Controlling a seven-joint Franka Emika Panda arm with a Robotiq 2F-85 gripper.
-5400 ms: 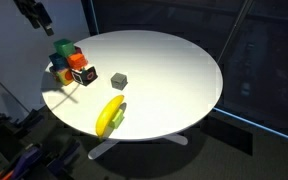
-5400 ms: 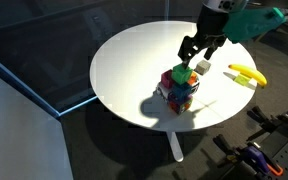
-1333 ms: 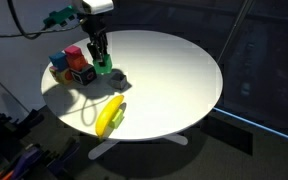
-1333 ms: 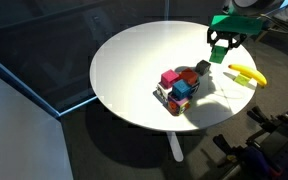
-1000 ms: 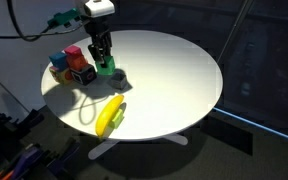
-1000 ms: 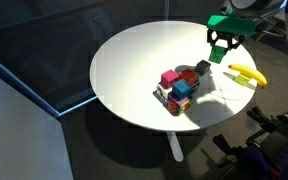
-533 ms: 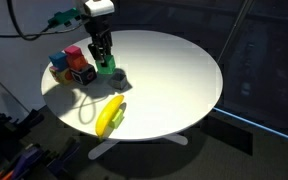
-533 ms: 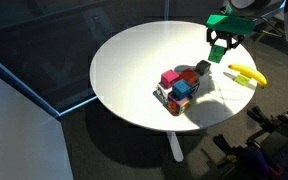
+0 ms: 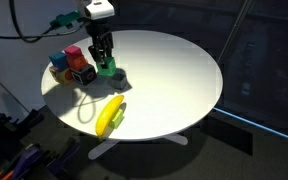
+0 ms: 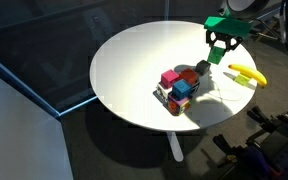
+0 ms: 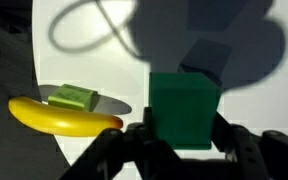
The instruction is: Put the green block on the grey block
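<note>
Claw (image 9: 105, 64) moved, clamping green block (image 11: 184, 108) near grey block (image 9: 118, 77).

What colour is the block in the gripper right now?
Bright green. The green block shows best in the wrist view.

Arm: the arm (image 9: 68, 18) is reached in over the surface (image 9: 174, 70) from above, as seen in both exterior views.
Wrist: the wrist (image 9: 99, 11) is carried above the hand and is pointed straight down.
Hand: the hand (image 9: 104, 60) is held upright, with its fingertips directed at the surface; it is also seen in an exterior view (image 10: 219, 47).
Fingers: in the wrist view the dark fingers (image 11: 136, 140) are pressed against two opposite sides of the green block (image 11: 184, 105).
Grip: the green block is clamped between the fingers.
</note>
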